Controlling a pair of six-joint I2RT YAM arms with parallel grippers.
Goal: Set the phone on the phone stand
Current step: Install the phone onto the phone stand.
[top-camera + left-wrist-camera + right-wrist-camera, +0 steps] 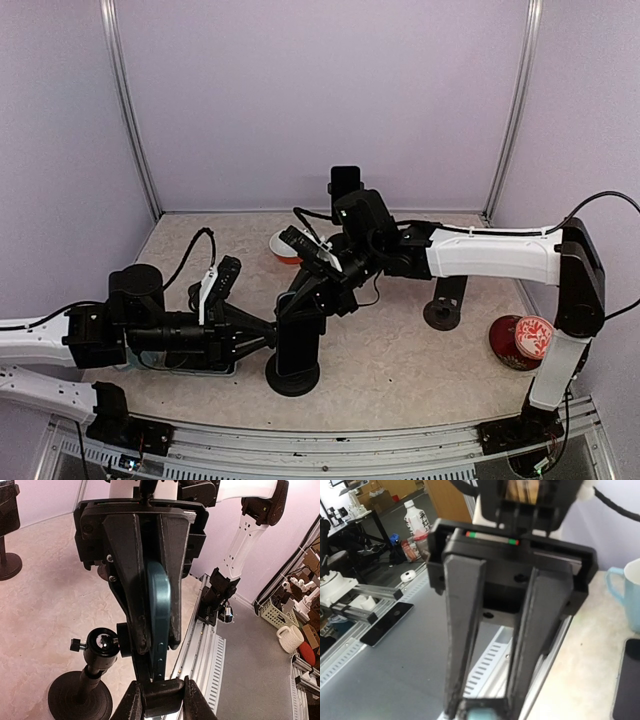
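Nearest us, the left gripper [159, 644] is clamped narrowly on the black holder piece just beside the ball joint of the phone stand [101, 647]. Beyond it, the right gripper [482, 707] is pinched nearly together on the teal-cased phone.

**Three Cameras, One Phone**

Top external looks down on the table [400, 350] from high at 6 o'clock. Wrist cameras sit close, sighting along the left end effector [159, 642] and right end effector [482, 707]; both catch the teal phone [161, 600].
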